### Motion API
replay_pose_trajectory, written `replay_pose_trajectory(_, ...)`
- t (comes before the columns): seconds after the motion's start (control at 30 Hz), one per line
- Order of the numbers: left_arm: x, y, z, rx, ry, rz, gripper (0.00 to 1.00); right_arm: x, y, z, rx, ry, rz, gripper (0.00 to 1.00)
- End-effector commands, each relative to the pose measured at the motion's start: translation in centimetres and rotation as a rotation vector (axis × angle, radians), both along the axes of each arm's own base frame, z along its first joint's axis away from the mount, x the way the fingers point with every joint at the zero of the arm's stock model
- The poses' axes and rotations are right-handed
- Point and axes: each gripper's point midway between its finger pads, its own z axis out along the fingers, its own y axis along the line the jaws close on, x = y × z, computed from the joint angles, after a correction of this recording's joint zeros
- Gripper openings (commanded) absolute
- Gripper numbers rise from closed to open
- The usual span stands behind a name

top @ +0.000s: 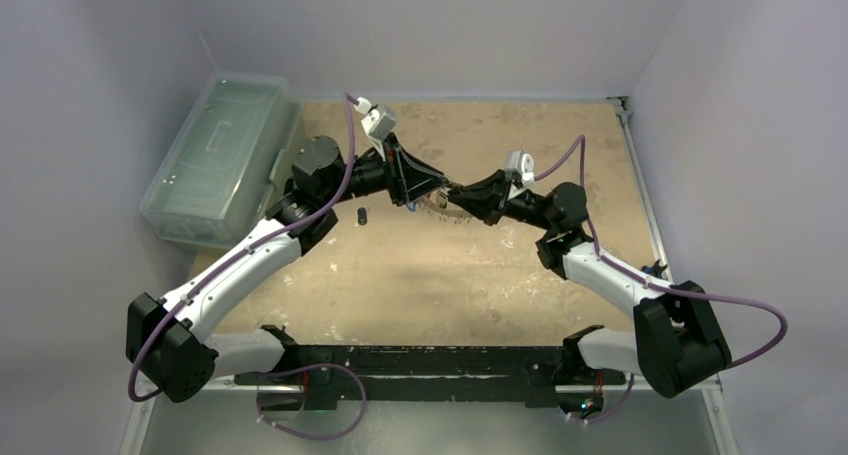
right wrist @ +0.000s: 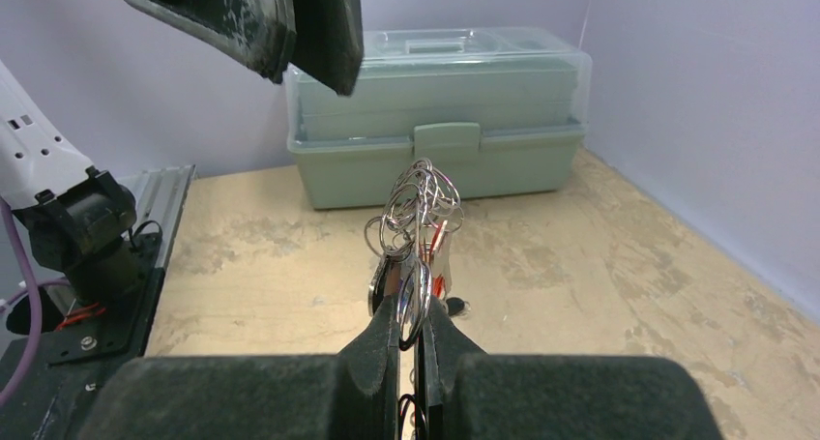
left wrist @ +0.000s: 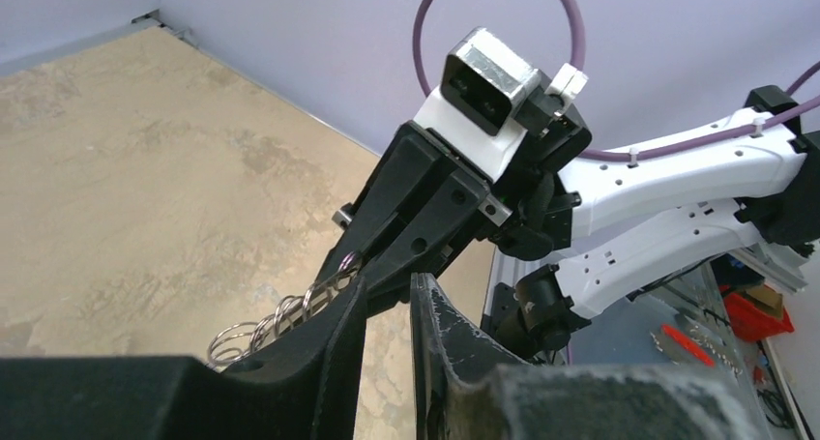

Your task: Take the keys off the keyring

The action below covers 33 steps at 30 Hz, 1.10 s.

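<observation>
The table carries a pale green box with a clear lid at its far left edge. Both arms reach in and meet to the right of the box, well apart from it. The right gripper is pinched tight on the wire of the keyring, which it holds up off the table, facing the box's latch. The left gripper sits just above the ring, its jaws narrowly parted with nothing between them. The keys hang under the ring, mostly hidden. A small black item lies between box and grippers.
</observation>
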Motion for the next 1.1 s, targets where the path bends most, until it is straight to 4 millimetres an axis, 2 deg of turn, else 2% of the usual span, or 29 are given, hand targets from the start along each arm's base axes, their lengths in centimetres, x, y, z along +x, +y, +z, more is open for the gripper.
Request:
replay_pose_trajectory(0.0,0.4,1.2,-1.1,0.032,0.016,0.07,0.24,-0.4,-0.2,3.1,0.039,-0.101,0.004,0.0)
replay_pose_trajectory(0.13,1.1,1.7,-3.0,0.058,0.082,0.126,0.32,-0.6,-0.2,3.3,0.044,-0.101,0.012,0.0)
replay_pose_trajectory(0.43,2.5,1.8,-3.2,0.046,0.109,0.182,0.34,-1.3,-0.1,3.3,0.06,-0.098,0.04,0.0)
replay_pose_trajectory(0.7,2.3,0.9,-2.7,0.006,0.114,0.134,0.15,-1.2,0.0,2.9,0.052,-0.094,0.036,0.0)
replay_pose_trajectory(0.87,2.1,0.8,-2.6,0.002,0.113,0.122,0.13,-1.1,0.0,2.8,0.049,-0.092,0.032,0.0)
replay_pose_trajectory(1.07,1.0,0.5,-1.2,-0.024,0.075,0.062,0.0,-0.9,0.0,2.7,0.046,-0.089,0.029,0.0)
